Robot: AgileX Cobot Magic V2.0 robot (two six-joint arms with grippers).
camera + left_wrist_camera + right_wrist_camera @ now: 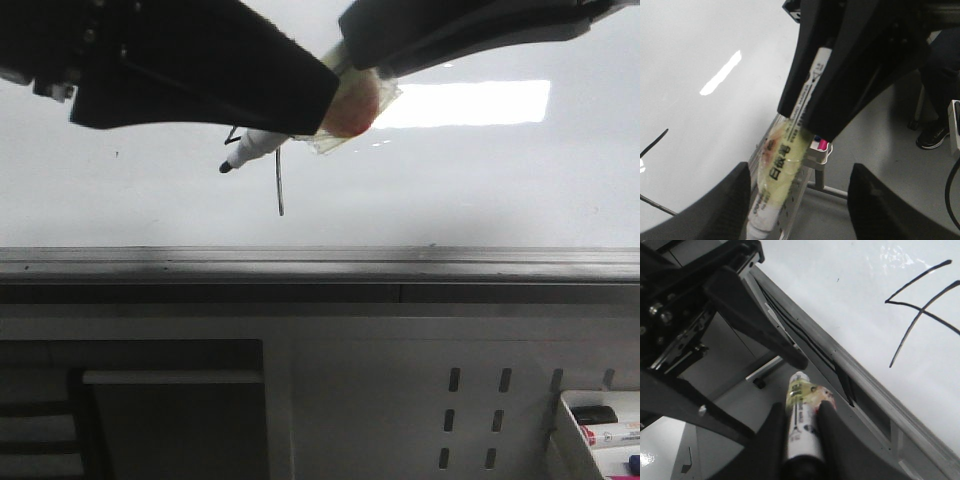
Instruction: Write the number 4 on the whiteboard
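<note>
The whiteboard point(500, 180) fills the upper front view, with its grey ledge point(320, 262) below. Only the stem and a bit of the left corner of the number 4 point(280, 190) show there; my arms hide the rest. The right wrist view shows more of the 4 point(920, 305) on the board point(865, 285). My right gripper point(345, 58) point(801, 407) is shut on a white marker point(262, 145) point(801, 425) wrapped in yellowish tape, black tip pointing down-left beside the stem. My left gripper point(300, 108) point(801, 172) is open, and the marker point(782, 160) lies between its fingers.
A white tray point(600, 425) point(820, 150) with spare markers hangs on the grey perforated panel point(470, 420) below the ledge at the right. A dark opening point(150, 420) is at the lower left. A person's shoe point(932, 135) is on the floor.
</note>
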